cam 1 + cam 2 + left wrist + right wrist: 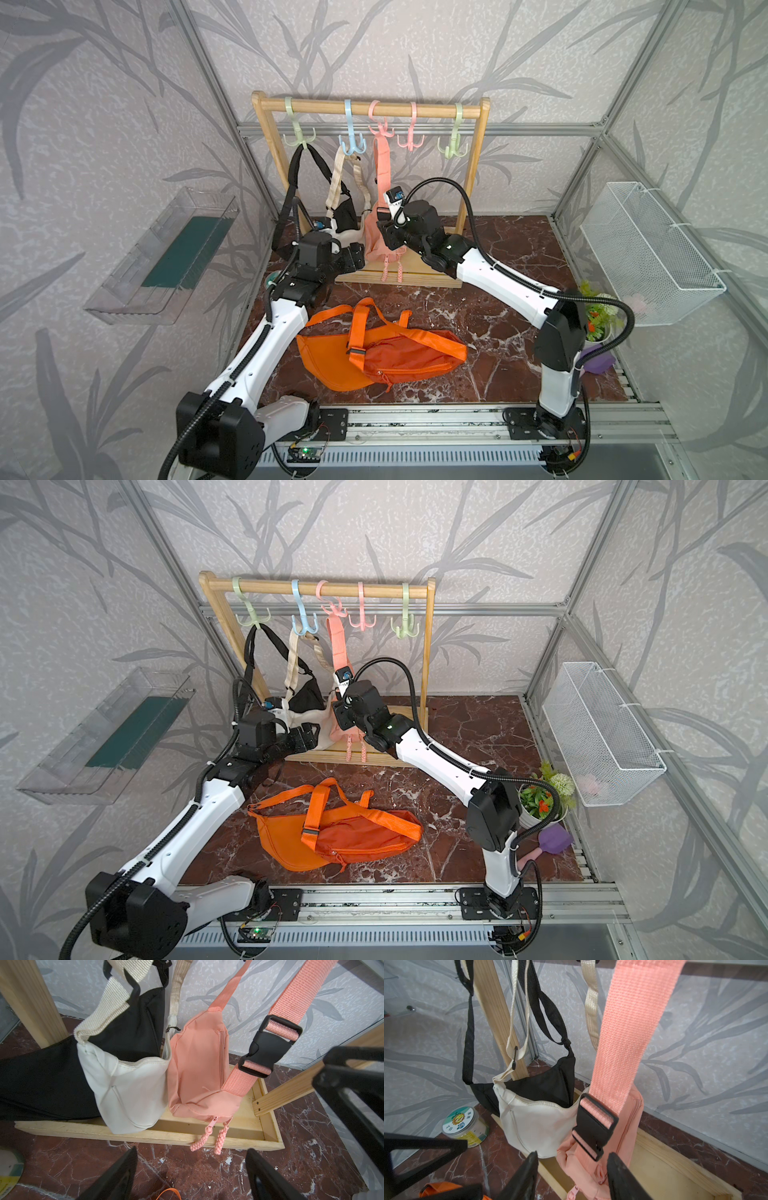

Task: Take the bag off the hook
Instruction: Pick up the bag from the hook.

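Pink fabric bag [195,1068] hangs by strap from pink hook [380,126]; left jaws wide, empty; right jaws parted astride black buckle [593,1126].

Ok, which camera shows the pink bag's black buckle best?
Left wrist: the buckle shows whole and face-on. Right wrist has the buckle close too, but angled. In both top views I cannot pick it out.

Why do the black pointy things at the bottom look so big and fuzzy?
Left wrist view: the left fingers sit right by the lens, so they look huge and blurred, while the pink bag is sharp. Right wrist view: the same goes for the right fingers; the buckle is crisp. In both top views nothing is that close, so all looks sharp.
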Controlling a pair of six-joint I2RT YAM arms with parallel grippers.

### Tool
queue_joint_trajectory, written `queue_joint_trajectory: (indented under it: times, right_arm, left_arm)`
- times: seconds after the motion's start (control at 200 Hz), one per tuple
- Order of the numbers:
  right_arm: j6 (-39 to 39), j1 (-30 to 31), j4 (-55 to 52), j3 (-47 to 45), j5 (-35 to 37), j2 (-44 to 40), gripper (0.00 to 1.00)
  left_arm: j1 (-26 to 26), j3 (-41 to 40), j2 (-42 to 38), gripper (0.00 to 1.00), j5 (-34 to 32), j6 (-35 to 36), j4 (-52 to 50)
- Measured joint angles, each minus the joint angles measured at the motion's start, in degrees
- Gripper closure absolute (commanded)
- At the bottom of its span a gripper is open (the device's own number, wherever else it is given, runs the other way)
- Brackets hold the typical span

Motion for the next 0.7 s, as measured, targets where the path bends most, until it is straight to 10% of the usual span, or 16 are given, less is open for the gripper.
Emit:
queue_joint_trajectory:
  times: [0.435,0.7]
  right_arm:
    - [-0.7,-0.2,0.1,22.8,7.8,15.0,0.44]
    - [-1.3,-0.3,-9.6,39.1,9.6,22.9,0.90]
  left_arm:
    - [-0.6,0.0,-1.3,0.16,0.2,0.2,-0.1]
    - [-0.9,0.2,-1.5,0.16,0.2,0.7,-0.3]
